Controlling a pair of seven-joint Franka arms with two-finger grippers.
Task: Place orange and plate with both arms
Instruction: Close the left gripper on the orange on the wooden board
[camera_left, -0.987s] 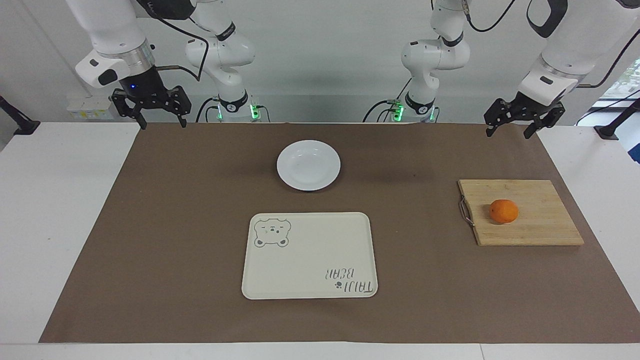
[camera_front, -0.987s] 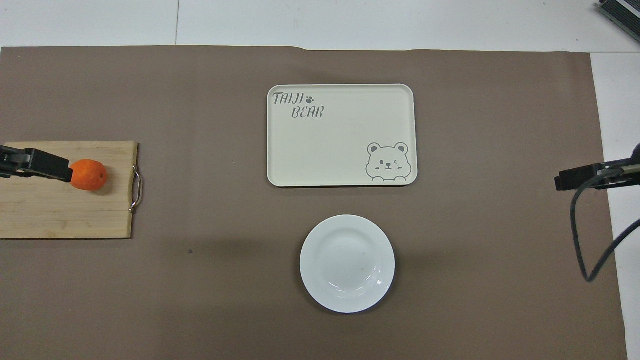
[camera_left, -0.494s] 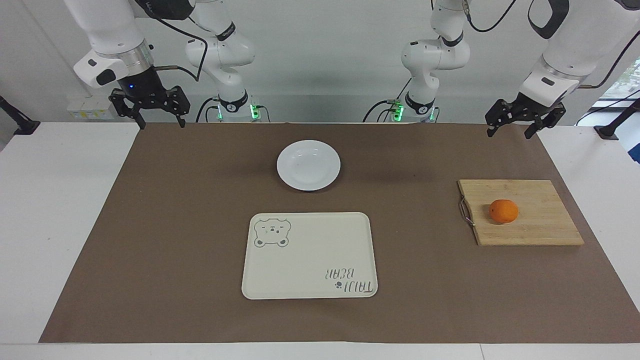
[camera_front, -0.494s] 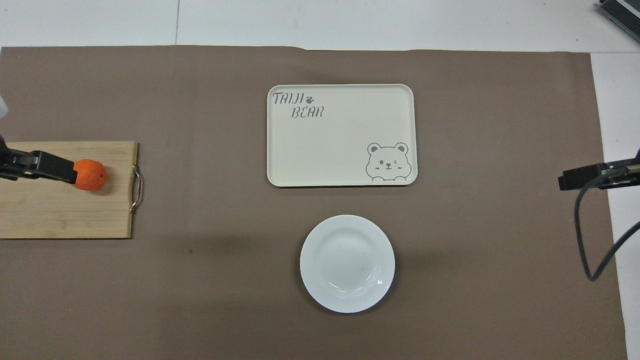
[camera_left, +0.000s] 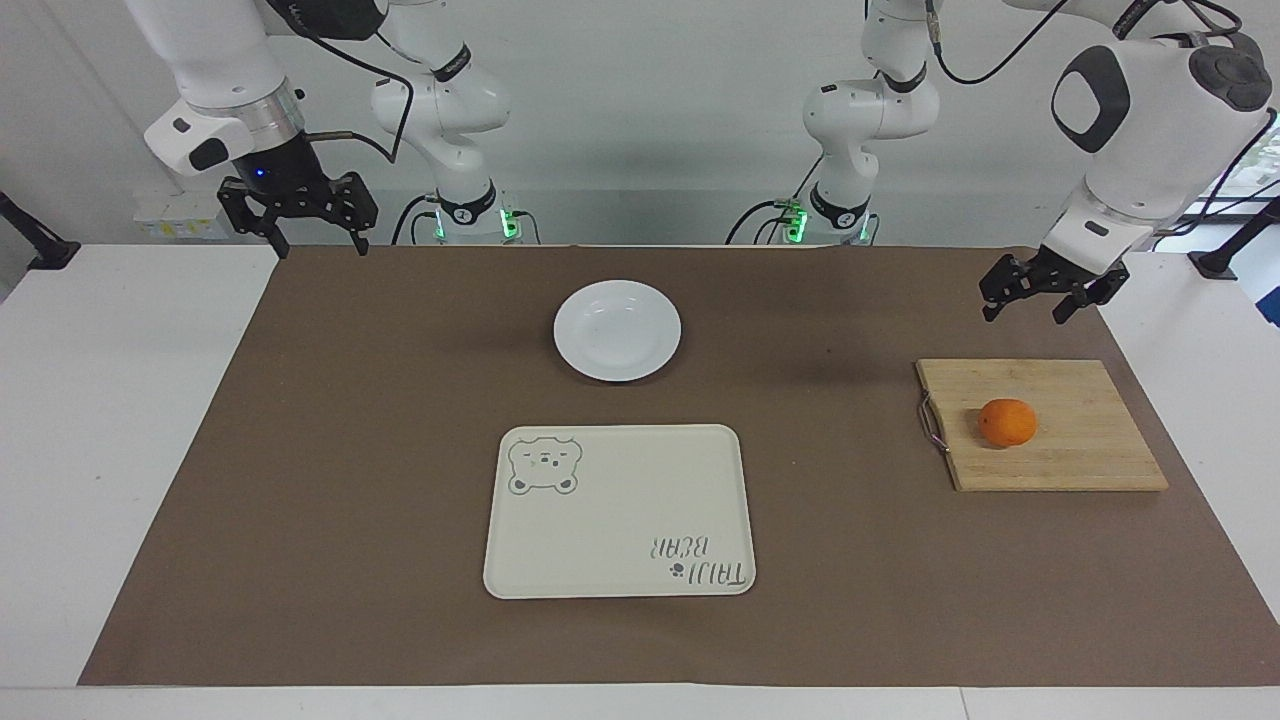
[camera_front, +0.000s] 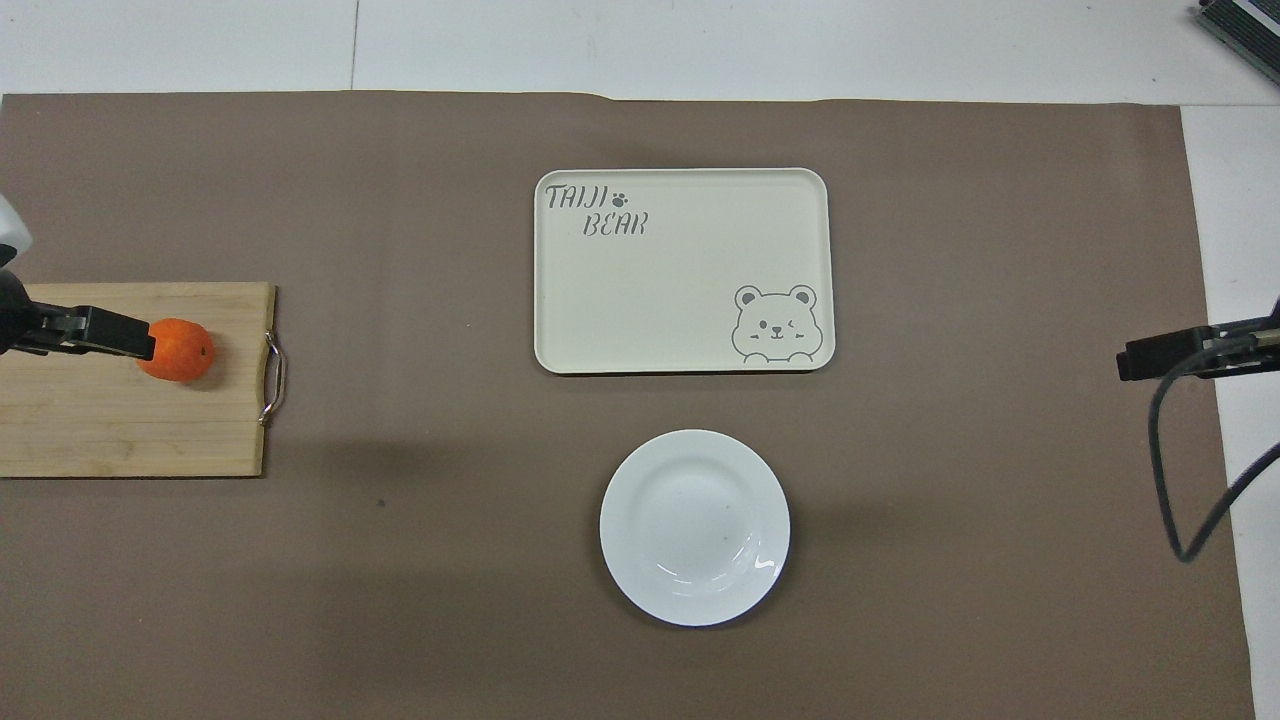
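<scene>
A brown paper mat (camera_left: 400, 450) covers the white table (camera_left: 100, 450) before a pale wall. The small matte orange (camera_left: 1007, 422) sits on a bamboo cutting board (camera_left: 1080, 450) at centre right of the facing view. The glossy white round plate (camera_left: 617, 330) lies upper centre, a cream bear-print tray (camera_left: 618, 510) below it. The left gripper (camera_left: 1040, 300) hangs above the mat by the board, fingers spread; the right gripper (camera_left: 315, 235) waits upper left, fingers spread.

White table (camera_left: 120, 420) covered across middle by brown mat (camera_left: 350, 450). Plain white wall (camera_left: 650, 110) seen at table's robot end. Window (camera_left: 1255, 150) glimpsed at left arm's end. Even, diffuse light; soft shadows cast on mat.
</scene>
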